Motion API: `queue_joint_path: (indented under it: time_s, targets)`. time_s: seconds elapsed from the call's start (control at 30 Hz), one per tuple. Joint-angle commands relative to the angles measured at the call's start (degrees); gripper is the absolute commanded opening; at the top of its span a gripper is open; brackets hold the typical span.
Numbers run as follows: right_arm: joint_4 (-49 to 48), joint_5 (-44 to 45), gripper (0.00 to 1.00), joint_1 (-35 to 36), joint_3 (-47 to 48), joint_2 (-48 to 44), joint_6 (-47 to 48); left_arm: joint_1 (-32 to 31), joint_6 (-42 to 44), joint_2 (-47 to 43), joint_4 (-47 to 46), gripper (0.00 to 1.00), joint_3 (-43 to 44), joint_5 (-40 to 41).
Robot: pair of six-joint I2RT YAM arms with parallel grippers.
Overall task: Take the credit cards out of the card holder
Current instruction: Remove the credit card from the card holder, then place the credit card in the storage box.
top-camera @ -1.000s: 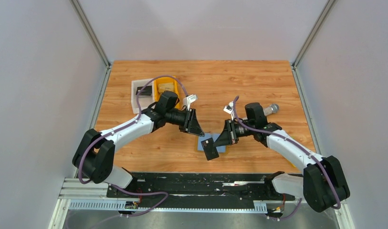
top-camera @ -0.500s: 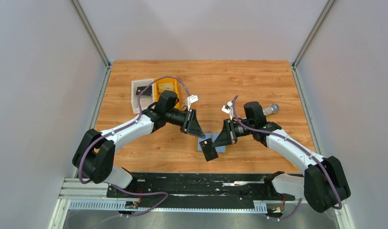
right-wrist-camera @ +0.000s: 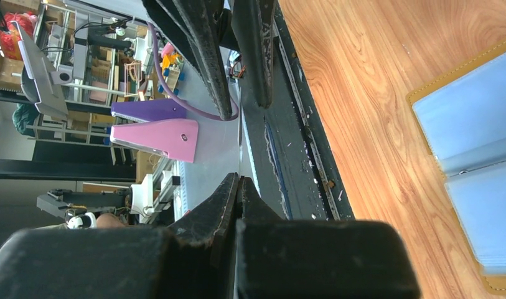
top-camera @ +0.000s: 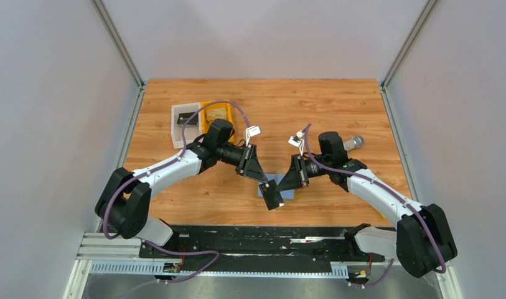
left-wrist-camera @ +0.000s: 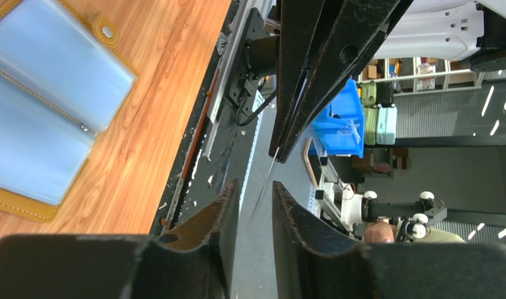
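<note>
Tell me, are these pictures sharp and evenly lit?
Top external view: sharp, evenly lit, soft shadows on the wooden table. Left wrist view: the black fingers of the left gripper lack detail; bright streaks at the right edge. Right wrist view: the mustard-tan card holder with light-blue panels looks sharp.

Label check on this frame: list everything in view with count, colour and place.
card holder: one, tan with light-blue panels, lying open on the table near the middle front
credit card: one, dark, held above the card holder
white bin: one, far left, a dark item inside
orange bin: one, beside the white bin on its right, something tan inside
silver cylinder: one, beyond the right arm
table: one, wood grain
left gripper: one, black, open, its fingers either side of the credit card's free edge
right gripper: one, black, shut on the credit card
</note>
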State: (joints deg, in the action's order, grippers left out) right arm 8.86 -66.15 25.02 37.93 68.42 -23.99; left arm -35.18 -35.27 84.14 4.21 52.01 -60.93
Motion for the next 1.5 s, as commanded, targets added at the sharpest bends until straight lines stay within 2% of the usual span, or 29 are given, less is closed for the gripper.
queue_joint_path:
  time_s: [0.0, 0.1, 0.23, 0.37, 0.5, 0.57, 0.63, 0.93, 1.03, 1.07, 1.33, 1.47]
  targets:
    - [-3.3, -1.9, 0.00, 0.3, 1.4, 0.0, -0.4, -0.6, 1.2, 0.6, -1.5, 0.30, 0.1, -2.7]
    - [-3.3, -1.6, 0.00, 0.3, 1.2, -0.1, -0.5, -0.7, 0.8, 0.7, -2.2, 0.15, 0.0, -3.0]
    - [-3.3, -0.6, 0.00, 0.3, 1.0, -0.4, -0.8, -0.7, 0.5, 0.8, -2.7, 0.02, -0.1, -3.2]
    - [-3.5, 0.3, 0.01, 0.3, 1.1, -0.4, -1.0, -0.8, -1.0, 0.7, -5.7, 0.00, -0.8, -4.0]
    - [-3.5, 1.3, 0.12, 0.3, 1.3, -0.5, -1.7, -0.7, -4.1, 0.2, -8.8, 0.00, -1.6, -4.2]
    - [-3.6, 2.2, 0.21, 0.3, 1.3, -0.8, -2.2, -0.7, -5.4, -0.1, -10.2, 0.00, -1.9, -3.7]
    - [-3.5, 4.2, 0.35, 0.2, 1.2, -1.5, -3.2, -0.6, -6.7, -0.5, -11.3, 0.00, -2.2, -2.4]
    - [-3.4, 11.9, 0.75, -1.0, 0.2, -8.5, -8.4, -0.3, -12.3, -2.0, -14.6, 0.00, -2.6, 0.8]
    - [-3.0, 13.4, 0.97, -2.1, 0.3, -10.7, -9.8, 0.6, -14.1, -2.0, -15.9, 0.00, -2.6, 1.8]
    - [-2.7, 14.1, 1.00, -2.2, 0.3, -11.3, -9.9, 0.9, -14.6, -2.1, -16.1, 0.00, -2.7, 2.1]
    - [-0.6, 17.0, 1.00, -3.4, 1.0, -15.2, -10.7, 9.0, -17.1, -4.1, -17.7, 0.00, -5.0, 4.4]
    - [-0.5, 18.5, 1.00, -3.5, 0.5, -16.2, -10.4, 16.7, -17.2, -5.1, -17.3, 0.00, -6.0, 5.3]
